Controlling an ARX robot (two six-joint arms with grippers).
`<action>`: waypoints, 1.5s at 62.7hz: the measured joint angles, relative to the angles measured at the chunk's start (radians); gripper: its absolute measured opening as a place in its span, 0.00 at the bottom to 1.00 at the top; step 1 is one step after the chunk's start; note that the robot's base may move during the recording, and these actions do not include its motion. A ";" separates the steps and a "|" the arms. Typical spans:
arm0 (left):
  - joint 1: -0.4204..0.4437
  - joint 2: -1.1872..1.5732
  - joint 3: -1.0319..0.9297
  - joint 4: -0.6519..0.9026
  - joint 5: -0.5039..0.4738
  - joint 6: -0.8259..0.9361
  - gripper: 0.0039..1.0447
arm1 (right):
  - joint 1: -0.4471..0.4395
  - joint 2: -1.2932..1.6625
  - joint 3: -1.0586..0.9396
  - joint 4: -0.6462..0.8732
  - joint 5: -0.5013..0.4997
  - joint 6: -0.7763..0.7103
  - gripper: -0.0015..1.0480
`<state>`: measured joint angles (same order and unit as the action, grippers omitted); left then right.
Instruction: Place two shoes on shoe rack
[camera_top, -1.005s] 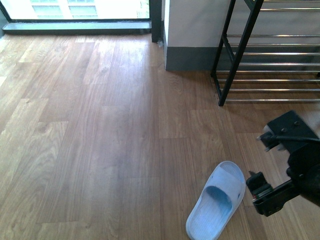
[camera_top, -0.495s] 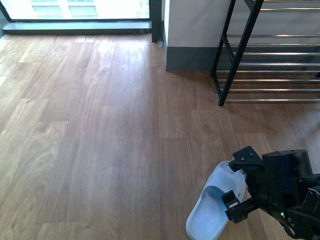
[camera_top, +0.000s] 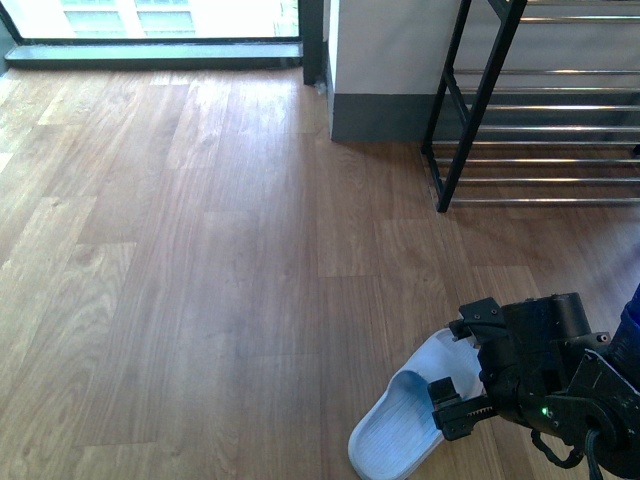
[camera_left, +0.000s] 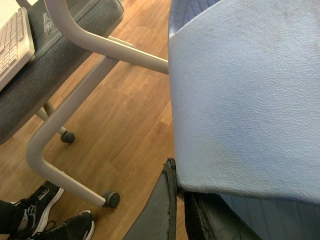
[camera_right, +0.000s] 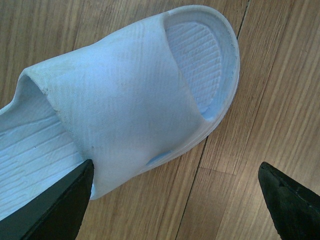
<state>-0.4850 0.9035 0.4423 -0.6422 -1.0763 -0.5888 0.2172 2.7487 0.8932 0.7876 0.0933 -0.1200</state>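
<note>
A pale blue-white slide sandal (camera_top: 395, 432) lies on the wood floor at the front right. My right gripper (camera_top: 460, 402) hangs over its toe end. In the right wrist view that sandal (camera_right: 130, 100) fills the upper part, and the right gripper (camera_right: 174, 167) is open, its dark fingertips (camera_right: 287, 200) wide apart with one beside the sandal's side. My left gripper (camera_left: 180, 176) is shut on the edge of another slide sandal (camera_left: 245, 95), held up off the floor; this arm is out of the front view. The shoe rack (camera_top: 540, 130) stands at the back right.
A white wall pillar with a grey base (camera_top: 385, 75) stands left of the rack, with a window (camera_top: 150, 20) behind. The left wrist view shows a chair's grey frame (camera_left: 75, 110) on castors and a person's black sneakers (camera_left: 45, 220).
My right arm has come down over the sandal on the floor. That sandal has shifted a little to the left.
</note>
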 joint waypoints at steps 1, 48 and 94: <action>0.000 0.000 0.000 0.000 0.000 0.000 0.01 | 0.001 0.000 0.001 0.000 0.000 0.001 0.91; 0.000 0.000 0.000 0.000 0.000 0.000 0.01 | 0.004 -0.086 -0.040 -0.029 -0.051 0.096 0.91; 0.000 0.000 0.000 0.000 0.000 0.000 0.01 | 0.075 0.108 0.082 0.088 0.074 0.036 0.91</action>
<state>-0.4850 0.9035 0.4423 -0.6422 -1.0763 -0.5892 0.2924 2.8571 0.9756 0.8753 0.1669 -0.0841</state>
